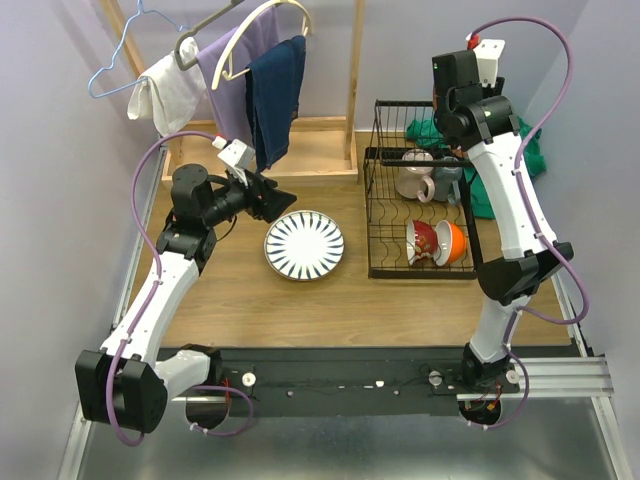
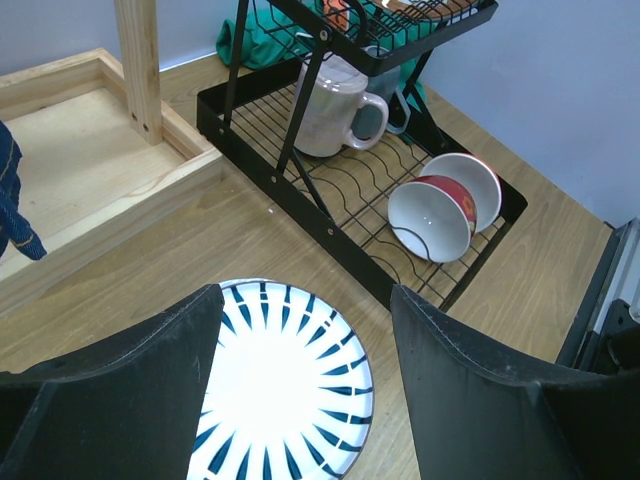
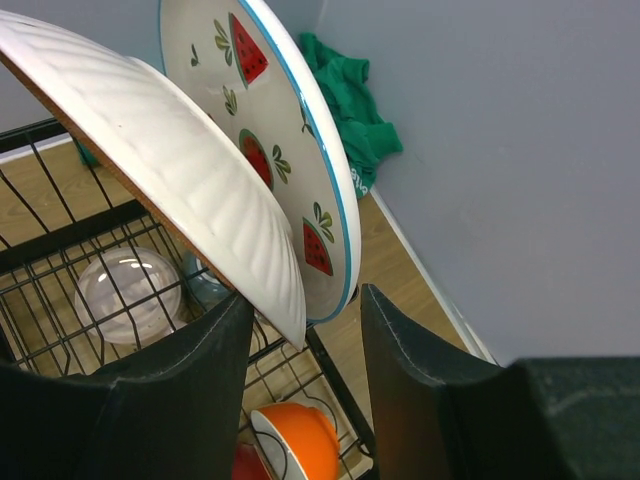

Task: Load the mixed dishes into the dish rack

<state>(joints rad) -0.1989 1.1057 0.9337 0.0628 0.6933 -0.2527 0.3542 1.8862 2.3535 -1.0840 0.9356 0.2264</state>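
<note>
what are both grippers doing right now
left gripper: open, empty, above the striped plate
right gripper: open, straddling the watermelon plate edge

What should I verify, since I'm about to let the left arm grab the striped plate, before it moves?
1. The left gripper is open: ok, jaws wide.
2. It hangs above the blue-striped plate: ok.
3. That plate lies flat on the table, nothing on it: ok.
4. Bare slots in the dish rack between the pale mug and the bowls: ok.
5. The right gripper is clear of the watermelon plate: cannot tell; jaws open, rim close between them.
</note>
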